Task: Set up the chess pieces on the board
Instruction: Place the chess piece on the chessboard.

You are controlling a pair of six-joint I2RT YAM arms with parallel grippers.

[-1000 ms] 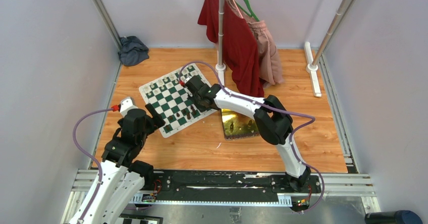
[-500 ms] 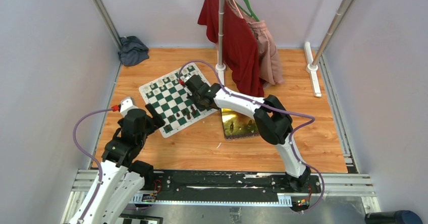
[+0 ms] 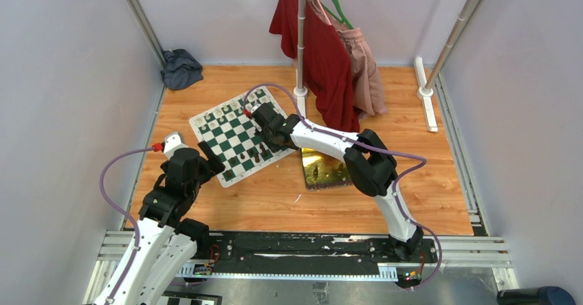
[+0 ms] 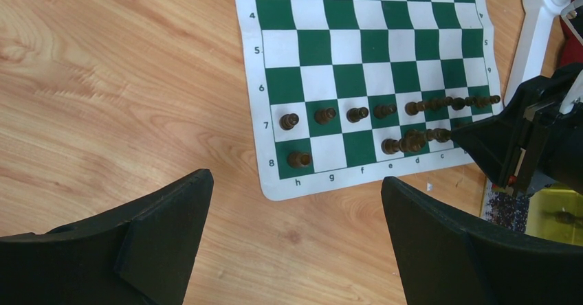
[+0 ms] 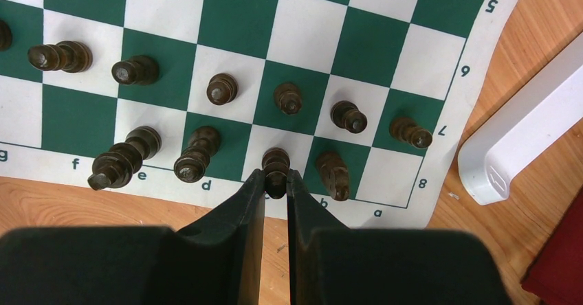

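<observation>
The right jaws are clenched on one dark chess piece (image 5: 276, 161), standing on the c square of the board's (image 5: 311, 20) rank 8, right at the near border. Three more dark pieces (image 5: 333, 174) share that rank here, on b, d and e. One rank up there's a row of six dark pieces (image 5: 221, 88), with a seventh cut off by the frame edge. Over to the left jaws: spread wide, gripping nothing, above the wooden worktop (image 4: 103, 78) just off the h8 corner, where one lone dark piece (image 4: 298, 159) stands.
</observation>
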